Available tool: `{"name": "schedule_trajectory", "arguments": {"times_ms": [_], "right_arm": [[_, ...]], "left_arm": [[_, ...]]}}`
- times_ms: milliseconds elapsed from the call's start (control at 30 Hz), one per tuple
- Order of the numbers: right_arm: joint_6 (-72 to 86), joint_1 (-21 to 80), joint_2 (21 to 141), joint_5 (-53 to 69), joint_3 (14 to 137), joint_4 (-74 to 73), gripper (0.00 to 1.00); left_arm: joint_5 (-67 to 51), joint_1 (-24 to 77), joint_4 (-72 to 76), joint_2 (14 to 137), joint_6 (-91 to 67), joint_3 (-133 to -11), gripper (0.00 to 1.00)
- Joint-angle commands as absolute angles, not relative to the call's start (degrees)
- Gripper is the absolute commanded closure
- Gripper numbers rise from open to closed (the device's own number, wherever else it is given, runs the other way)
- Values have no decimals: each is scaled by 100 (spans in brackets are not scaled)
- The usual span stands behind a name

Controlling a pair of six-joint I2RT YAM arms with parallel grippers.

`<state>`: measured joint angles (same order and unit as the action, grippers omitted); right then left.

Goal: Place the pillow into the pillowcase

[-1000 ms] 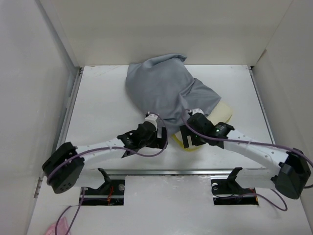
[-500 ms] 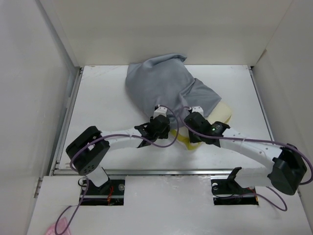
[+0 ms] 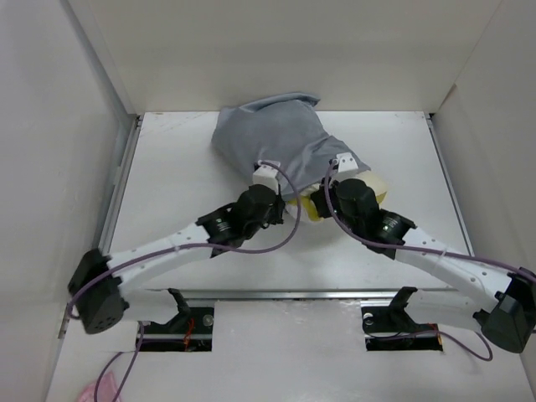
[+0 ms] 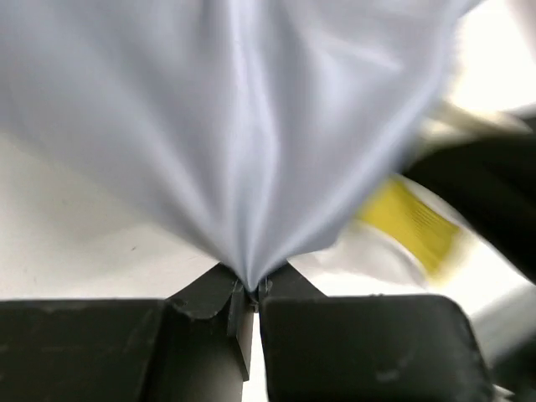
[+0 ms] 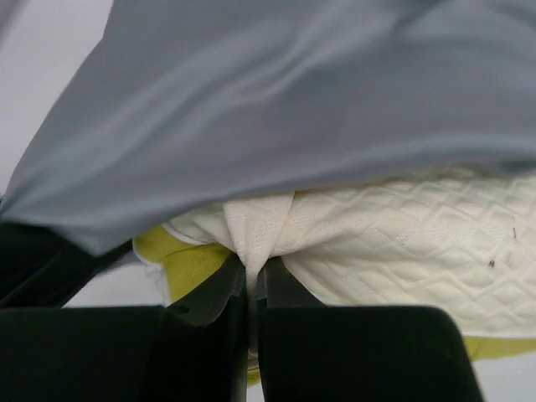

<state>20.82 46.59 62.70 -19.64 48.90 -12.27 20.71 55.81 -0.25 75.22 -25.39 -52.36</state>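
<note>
The grey pillowcase [image 3: 268, 134] lies bunched at the back middle of the table, draped over most of the pillow [image 3: 375, 186]. Only the pillow's cream near edge and a yellow strip show between the two wrists. My left gripper [image 4: 249, 289] is shut on a pinch of the pillowcase [image 4: 251, 151], which fans up taut from the jaws. My right gripper [image 5: 255, 266] is shut on a fold of the pillow [image 5: 402, 243], whose quilted cream cover lies just under the grey cloth [image 5: 293, 100]. In the top view both wrists sit side by side at the cloth's near edge.
White walls enclose the table on the left [image 3: 59, 167], back and right. A metal rail [image 3: 285, 293] runs along the near edge by the arm bases. Bare white tabletop [image 3: 176, 193] lies left and right of the bundle.
Both grippers have closed, the left on the grey cloth, the right on the pillow. Both wrists moved away from the bases, and the pillowcase's near edge was lifted off the table and back.
</note>
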Motion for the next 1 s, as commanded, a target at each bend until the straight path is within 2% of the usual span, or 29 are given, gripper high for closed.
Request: {"name": "schedule_trajectory", "arguments": {"times_ms": [0,167,233,367,500,567,600,633,667,700,733,767,800,967], "right_arm": [[1688,4693,6186,-2382,5106,1650,100],[1477,4693,6968,-2530,4870,3460,100],[1704,4746,7827,-2828,4939,4286,100],[2469,4825,8638,-3242,5105,4867,100],[2646,5009,9202,-2956,6044,4195,100],[2646,5010,9159,-2594,6178,3553,91],[2646,5010,9054,-2236,6179,3385,85],[2646,5010,8931,-2067,6057,3062,64],[2646,5010,8582,-1857,5986,2832,55],[2646,5010,8387,-1768,5924,2586,42],[2646,5010,8202,-1645,5863,2288,29],[2646,5010,8009,-1644,5793,1667,15],[2646,5010,7685,-1644,5792,1348,7],[2715,4827,7269,-2670,5870,-279,0]], "left_arm": [[1311,5660,-185,6315,-2443,-5238,100],[677,5713,-746,5512,-2750,-5291,100],[450,5713,-817,5310,-2873,-5291,100],[273,5713,-932,5256,-2936,-5344,100],[605,5713,-1219,5256,-3119,-5413,100],[1384,5713,-1528,5256,-3426,-5554,99],[1632,5713,-1877,5256,-3567,-5607,85],[1861,5713,-2011,5195,-3681,-5668,68],[2168,5713,-2108,5194,-3735,-5669,48],[2319,5713,-2214,5046,-3814,-5669,30],[2451,5652,-2363,4984,-3980,-5669,3],[2574,5651,-2364,4931,-3981,-5669,0],[2819,5651,-2434,4878,-4077,-5669,0],[3155,5599,-2286,4833,-4131,-5616,0]]}}
